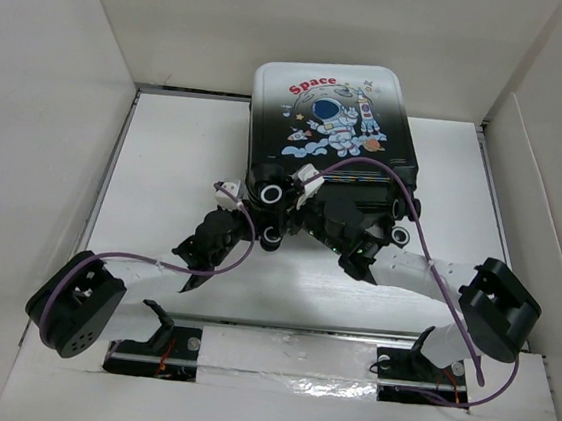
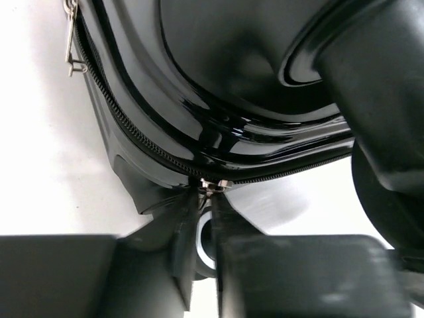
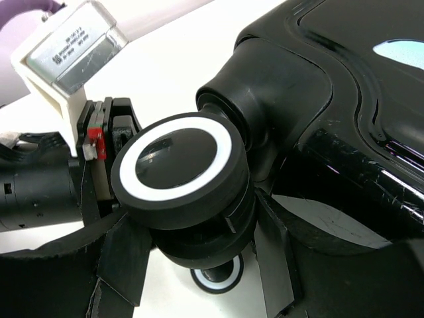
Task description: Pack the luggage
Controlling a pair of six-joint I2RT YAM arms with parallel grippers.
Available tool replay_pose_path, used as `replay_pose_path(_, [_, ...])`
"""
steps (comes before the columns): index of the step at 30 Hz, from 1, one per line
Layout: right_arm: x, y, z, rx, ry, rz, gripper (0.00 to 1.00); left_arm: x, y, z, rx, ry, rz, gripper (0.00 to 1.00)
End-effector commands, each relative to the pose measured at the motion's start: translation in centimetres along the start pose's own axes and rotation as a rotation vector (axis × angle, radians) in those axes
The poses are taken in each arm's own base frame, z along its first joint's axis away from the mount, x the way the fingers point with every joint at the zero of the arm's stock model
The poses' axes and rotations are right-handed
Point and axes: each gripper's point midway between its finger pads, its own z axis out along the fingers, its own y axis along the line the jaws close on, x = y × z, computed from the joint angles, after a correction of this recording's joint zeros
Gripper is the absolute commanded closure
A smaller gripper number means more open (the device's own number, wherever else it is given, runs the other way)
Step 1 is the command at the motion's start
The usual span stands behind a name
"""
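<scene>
Lying flat on its back, printed face up, the luggage [image 1: 337,106] sits at the far middle of the bench [image 1: 166,158], against the back wall. Its lid is down on the base.

By its look the shell is stiff, glossy plastic, so it should keep its shape under a push. That gloss will likely let a tool skid on the broad faces, and a case this small probably slides on the bench when tugged. The better holds are the parts that stick out: the wheels, the zip hardware and the corner mouldings.

The long axis runs away from the arms, skewed a little to the left at the far end. The wheel end faces the arm bases and the top end faces the wall.

In the left wrist view, the left tool [image 2: 207,195] is nearly closed, its tips pinching the zipper slider [image 2: 209,185] on the zipper [image 2: 132,129] at a near corner. A second pull [image 2: 71,36] hangs further along. How much of the zip is done up cannot be told.

The right tool [image 3: 192,212] stands part open around a wheel [image 3: 173,162], fingers against its sides, apparently bracing the case.
</scene>
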Motion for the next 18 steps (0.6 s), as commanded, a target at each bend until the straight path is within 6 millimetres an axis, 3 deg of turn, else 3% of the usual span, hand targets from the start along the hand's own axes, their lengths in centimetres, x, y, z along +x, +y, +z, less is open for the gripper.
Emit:
replay_pose_path(1, [-5.4, -1.6, -0.1, 0.054, -0.176, 0.018, 0.64, -4.2, -1.4, 0.9, 0.016, -0.136, -0.022, 0.95])
replay_pose_path(2, [-5.4, -1.6, -0.2, 0.054, -0.178, 0.018, 0.64, -4.2, -1.2, 1.0, 0.005, -0.131, -0.017, 1.00])
replay_pose_path(10, [-5.6, -1.9, -0.6, 0.061, -0.186, 0.018, 0.64, -3.2, 2.5, -0.4, -0.164, -0.101, 0.017, 1.00])
replay_pose_path(18, [-5.9, -1.6, -1.0, 0.042, -0.197, 0.026, 0.65, -3.8, 5.7, -2.1, -0.332, -0.124, 0.008, 1.00])
